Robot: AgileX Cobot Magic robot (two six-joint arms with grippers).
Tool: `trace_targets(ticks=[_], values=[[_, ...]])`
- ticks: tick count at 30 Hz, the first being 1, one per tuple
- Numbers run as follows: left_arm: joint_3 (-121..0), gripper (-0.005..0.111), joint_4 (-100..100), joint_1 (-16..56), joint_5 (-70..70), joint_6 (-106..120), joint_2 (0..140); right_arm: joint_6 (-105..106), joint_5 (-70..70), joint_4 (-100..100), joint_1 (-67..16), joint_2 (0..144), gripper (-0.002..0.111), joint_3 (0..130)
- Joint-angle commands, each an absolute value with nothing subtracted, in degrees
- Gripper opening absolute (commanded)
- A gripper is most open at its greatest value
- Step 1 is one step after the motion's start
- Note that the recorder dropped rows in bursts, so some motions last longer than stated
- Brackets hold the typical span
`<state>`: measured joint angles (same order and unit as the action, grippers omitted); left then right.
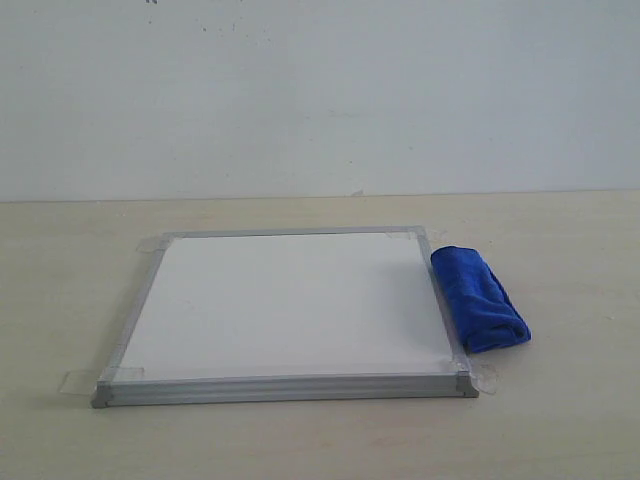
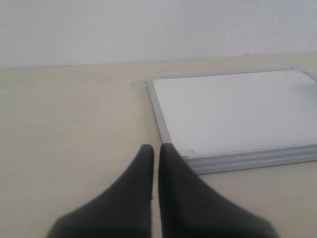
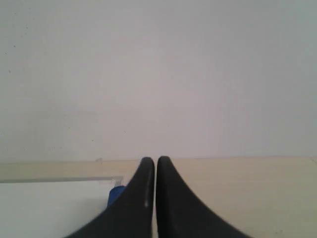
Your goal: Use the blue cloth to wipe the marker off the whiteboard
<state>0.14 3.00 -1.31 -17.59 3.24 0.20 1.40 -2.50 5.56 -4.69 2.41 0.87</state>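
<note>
The whiteboard [image 1: 290, 305] lies flat on the table, silver-framed, with clear tape at its corners. Its surface shows plain white; no marker lines are visible on it. The blue cloth [image 1: 478, 297] is a rolled bundle lying against the board's right edge. Neither arm appears in the exterior view. In the left wrist view my left gripper [image 2: 156, 148] is shut with nothing in it, near a corner of the whiteboard [image 2: 233, 109]. My right gripper [image 3: 155, 161] is also shut and empty, with a bit of the blue cloth [image 3: 115, 194] and the whiteboard [image 3: 49, 206] behind one finger.
A pale wooden tabletop [image 1: 60, 260] runs all round the board, with a plain white wall [image 1: 320, 90] behind it. A strip of clear tape [image 1: 78, 382] sticks out from the board's near left corner.
</note>
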Motion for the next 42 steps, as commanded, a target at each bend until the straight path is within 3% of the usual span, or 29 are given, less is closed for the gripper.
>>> trace_targets(ticks=[1,17,42], values=[[0.0,0.004,3.1,-1.5,-16.9,3.5,0.0,2.0,0.0,5.6,-4.5,1.9,0.001,0.0],[0.0,0.004,3.1,-1.5,-16.9,3.5,0.0,-3.4,18.7,1.7,-4.7,0.0,0.001,0.0],[0.0,0.004,3.1,-1.5,-16.9,3.5,0.0,-1.5,19.4,0.7,-4.7,0.0,0.001,0.0]])
